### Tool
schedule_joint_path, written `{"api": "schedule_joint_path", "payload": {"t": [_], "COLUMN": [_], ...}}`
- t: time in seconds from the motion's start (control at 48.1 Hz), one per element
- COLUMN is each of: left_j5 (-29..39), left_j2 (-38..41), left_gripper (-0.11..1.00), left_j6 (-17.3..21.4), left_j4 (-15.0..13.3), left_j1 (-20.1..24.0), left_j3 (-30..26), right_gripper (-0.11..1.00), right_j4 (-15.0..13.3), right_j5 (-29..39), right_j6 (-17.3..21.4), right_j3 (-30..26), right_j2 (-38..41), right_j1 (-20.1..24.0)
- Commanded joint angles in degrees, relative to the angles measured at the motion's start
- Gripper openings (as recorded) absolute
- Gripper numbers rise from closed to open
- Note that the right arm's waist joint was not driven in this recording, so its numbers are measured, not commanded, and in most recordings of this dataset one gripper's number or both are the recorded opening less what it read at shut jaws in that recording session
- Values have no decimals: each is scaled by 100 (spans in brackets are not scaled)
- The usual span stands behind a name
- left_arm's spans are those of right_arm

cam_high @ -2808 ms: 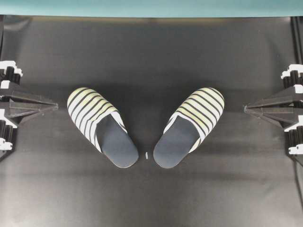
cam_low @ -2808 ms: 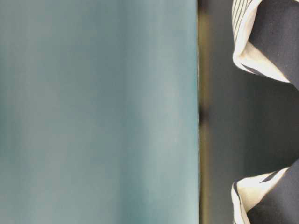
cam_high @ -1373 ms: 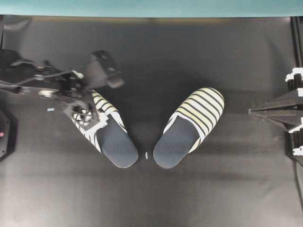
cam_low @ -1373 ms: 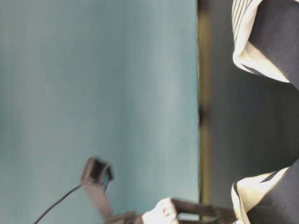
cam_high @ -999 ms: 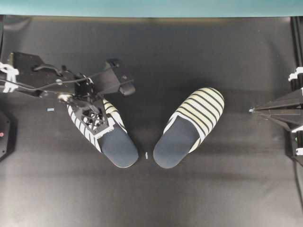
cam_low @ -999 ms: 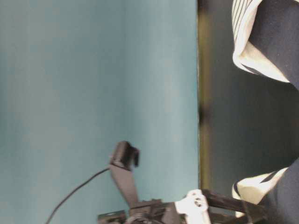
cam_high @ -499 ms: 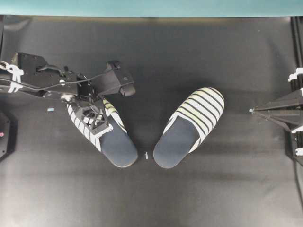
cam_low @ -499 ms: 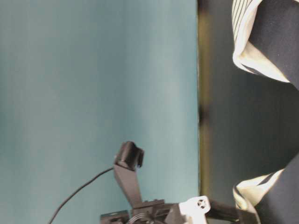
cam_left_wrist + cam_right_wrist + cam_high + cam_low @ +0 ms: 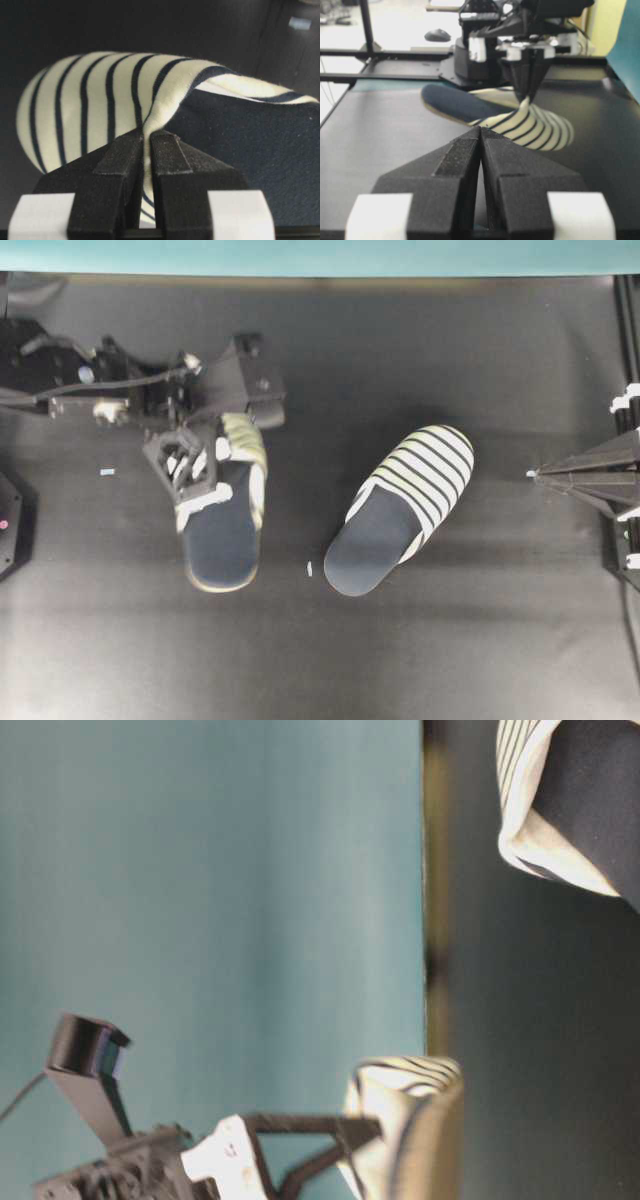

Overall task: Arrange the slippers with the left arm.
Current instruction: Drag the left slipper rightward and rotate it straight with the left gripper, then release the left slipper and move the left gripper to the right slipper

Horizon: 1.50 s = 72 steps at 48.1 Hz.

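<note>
While the left arm's fingers (image 9: pixel 190 472) are clamping the left slipper (image 9: pixel 222 530) overhead, its heel is pointing to 6 o'clock; keep easing it parallel to the right slipper (image 9: pixel 400 510). Wrist view: fabric pinched. Right fingers (image 9: pixel 481 137) are resting closed, empty

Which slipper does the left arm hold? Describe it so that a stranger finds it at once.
On the black table lies one striped slipper; a second is held above it. The held slipper is on the left of the overhead view, under the left gripper, which pinches its cream striped upper. The other slipper lies untouched.
</note>
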Motion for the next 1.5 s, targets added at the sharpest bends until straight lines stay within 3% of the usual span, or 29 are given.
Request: {"api": "schedule_joint_path", "payload": {"t": [0.0,0.499,0.645,0.832,1.123,1.227,1.373,1.477], "left_j5": [-62,-1811,-1934,-1907,-1907,-1907,-1898,-1854], "left_j2": [9,984,1257,1371,1336,1336,1310,1134], "left_gripper": [1,1,1,1,4,22,65,87], "left_j6": [44,-35,-62,-519,-404,-439,-404,-352], "left_j4": [26,26,26,9,9,9,18,9], "left_j1": [114,-193,-255,-220,-290,-316,-413,-492], "left_j3": [-220,141,105,44,141,158,158,97], "right_gripper": [0,0,0,0,0,0,0,0], "right_j4": [18,62,62,62,62,62,62,62], "right_j5": [-26,-26,-35,-44,-44,-44,-44,-35], "right_j6": [44,35,35,35,35,35,35,44], "right_j3": [-9,88,105,123,132,132,132,132], "right_j2": [9,-79,-79,-97,-105,-105,-123,-149], "right_j1": [0,0,0,0,0,0,0,0]}}
